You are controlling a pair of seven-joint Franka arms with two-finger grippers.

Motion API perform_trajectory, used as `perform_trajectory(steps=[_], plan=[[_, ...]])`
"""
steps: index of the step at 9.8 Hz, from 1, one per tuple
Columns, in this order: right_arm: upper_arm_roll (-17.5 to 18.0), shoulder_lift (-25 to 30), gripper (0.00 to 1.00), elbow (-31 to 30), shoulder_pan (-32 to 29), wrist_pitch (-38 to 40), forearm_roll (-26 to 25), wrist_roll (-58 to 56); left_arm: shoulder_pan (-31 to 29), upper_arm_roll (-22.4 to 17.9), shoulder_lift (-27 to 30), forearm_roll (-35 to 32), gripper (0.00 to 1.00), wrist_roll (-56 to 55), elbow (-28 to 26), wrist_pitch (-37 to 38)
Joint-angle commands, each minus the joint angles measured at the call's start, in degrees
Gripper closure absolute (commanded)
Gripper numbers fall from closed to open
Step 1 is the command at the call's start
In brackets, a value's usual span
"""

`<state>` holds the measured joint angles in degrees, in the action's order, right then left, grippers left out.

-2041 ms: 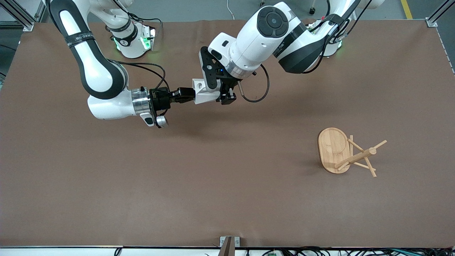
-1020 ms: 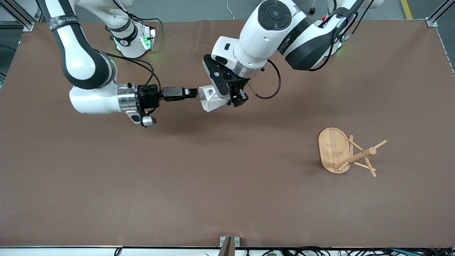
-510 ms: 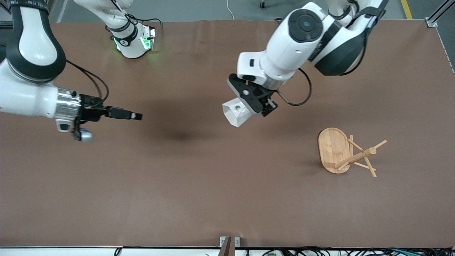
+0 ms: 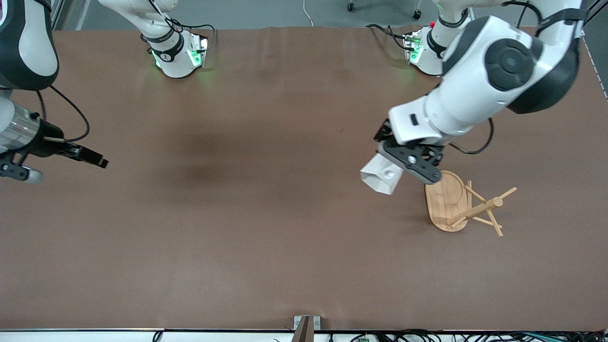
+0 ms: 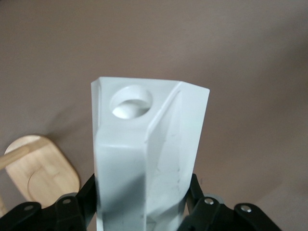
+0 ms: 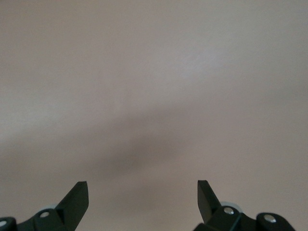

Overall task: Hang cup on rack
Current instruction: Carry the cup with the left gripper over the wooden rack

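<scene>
My left gripper [image 4: 401, 168] is shut on the white faceted cup [image 4: 381, 175] and holds it in the air over the table, just beside the rack's base. In the left wrist view the cup [image 5: 144, 144] fills the middle, its handle hole facing the camera, clamped between the black fingers [image 5: 79, 202]. The bamboo rack [image 4: 463, 204] stands upright toward the left arm's end of the table, its oval base [image 4: 444, 199] flat on the table and its post pointing up. Its base shows in the left wrist view [image 5: 41, 171]. My right gripper [image 4: 97, 161] is open and empty at the right arm's end.
Brown table cover [image 4: 266, 228] spreads under everything. The two arm bases [image 4: 178, 52] stand at the back edge. The right wrist view shows only bare brown cover [image 6: 154, 96] between its open fingers.
The left arm has carried the cup from the table's middle toward the rack. The right gripper let go of the cup and drew back to the right arm's end of the table.
</scene>
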<state>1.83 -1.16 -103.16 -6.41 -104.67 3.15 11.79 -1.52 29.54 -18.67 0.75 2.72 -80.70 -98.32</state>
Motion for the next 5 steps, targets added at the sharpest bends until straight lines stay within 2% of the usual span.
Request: perform_trajectory(steps=[1,2,3,5], plan=[[-3.55,3.36,0.00,6.42,1.48,8.02,-2.54,0.17,2.29,-7.16,3.01,-0.84,0.97,-0.27,-7.85,-0.37],[-4.54,3.01,0.00,13.10,2.19,14.96,-2.36,-0.10,4.13,-11.39,6.34,-0.58,0.97,1.13,-12.33,-1.86],[-4.64,3.00,0.00,15.95,2.02,19.20,-2.01,0.07,5.37,-13.87,8.89,-0.40,0.97,2.53,-16.64,-4.23],[-4.64,3.00,0.00,18.08,1.15,19.95,-1.66,-0.10,5.91,-16.86,12.50,-0.31,0.97,6.31,-25.68,-11.76]])
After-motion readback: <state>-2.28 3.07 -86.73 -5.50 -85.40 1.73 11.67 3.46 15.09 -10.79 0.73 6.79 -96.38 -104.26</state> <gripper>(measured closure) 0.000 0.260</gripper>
